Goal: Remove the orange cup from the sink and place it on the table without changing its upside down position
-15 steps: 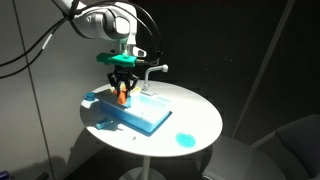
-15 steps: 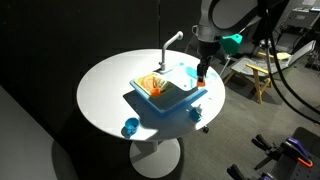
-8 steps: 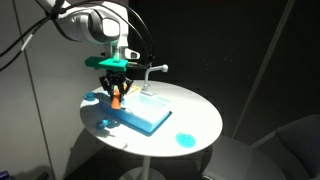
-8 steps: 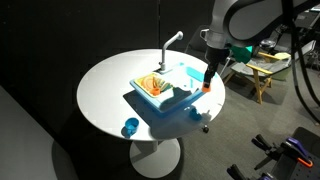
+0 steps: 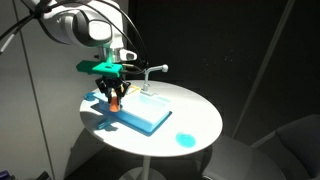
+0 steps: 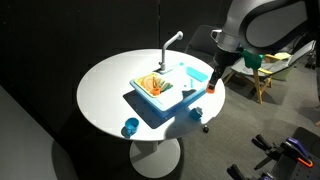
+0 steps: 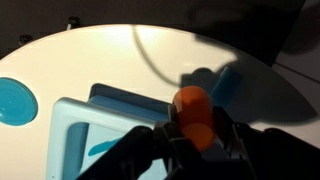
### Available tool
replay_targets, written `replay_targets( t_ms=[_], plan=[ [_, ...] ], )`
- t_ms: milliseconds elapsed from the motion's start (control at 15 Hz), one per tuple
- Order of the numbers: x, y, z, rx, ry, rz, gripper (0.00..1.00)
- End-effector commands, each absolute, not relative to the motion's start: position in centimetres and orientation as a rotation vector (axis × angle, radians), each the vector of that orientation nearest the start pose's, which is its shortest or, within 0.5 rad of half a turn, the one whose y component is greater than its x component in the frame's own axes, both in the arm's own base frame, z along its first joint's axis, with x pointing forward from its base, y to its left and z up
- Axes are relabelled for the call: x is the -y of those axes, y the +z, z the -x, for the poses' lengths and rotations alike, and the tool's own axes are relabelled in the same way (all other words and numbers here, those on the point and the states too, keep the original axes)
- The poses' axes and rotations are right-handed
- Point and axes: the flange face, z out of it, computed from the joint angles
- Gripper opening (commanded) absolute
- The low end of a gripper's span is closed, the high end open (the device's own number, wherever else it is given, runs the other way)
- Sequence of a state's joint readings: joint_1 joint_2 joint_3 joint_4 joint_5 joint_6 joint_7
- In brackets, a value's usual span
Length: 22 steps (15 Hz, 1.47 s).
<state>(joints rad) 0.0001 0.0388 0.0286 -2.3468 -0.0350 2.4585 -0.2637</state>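
Note:
My gripper (image 5: 114,98) is shut on the tiny orange cup (image 7: 194,116) and holds it in the air. In both exterior views the cup (image 5: 115,99) (image 6: 212,86) hangs beside the end of the light blue sink (image 5: 143,111) (image 6: 168,86), near the rim of the round white table (image 5: 195,112) (image 6: 105,90). In the wrist view the fingers (image 7: 229,137) clamp the cup from both sides above the white table (image 7: 90,55), next to the sink's edge (image 7: 110,110). The white faucet (image 5: 152,73) (image 6: 169,44) stands at the sink's far side.
A round teal dish lies on the table (image 5: 184,139) (image 6: 130,127) (image 7: 14,102). An orange-tan patch (image 6: 152,84) fills one sink basin. A small blue piece (image 6: 196,113) sits at the table rim. A wooden-legged chair (image 6: 262,72) is beyond the table.
My gripper has carried the orange cup sideways, from above the sink out past its end toward the table's rim. The sink and dish have not moved.

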Motion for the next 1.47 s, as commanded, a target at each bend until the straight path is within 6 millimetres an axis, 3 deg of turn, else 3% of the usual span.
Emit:
replay_targets(
  t_ms=[0, 733, 1400],
  plan=[
    [-0.3, 32.5, -50.2, 0.448, -0.201, 3.108, 0.14],
    [3.8, 29.1, -49.8, 0.314, -0.226, 3.134, 0.14],
    [4.8, 25.7, -50.2, 0.317, -0.194, 3.143, 0.14]
  ],
)
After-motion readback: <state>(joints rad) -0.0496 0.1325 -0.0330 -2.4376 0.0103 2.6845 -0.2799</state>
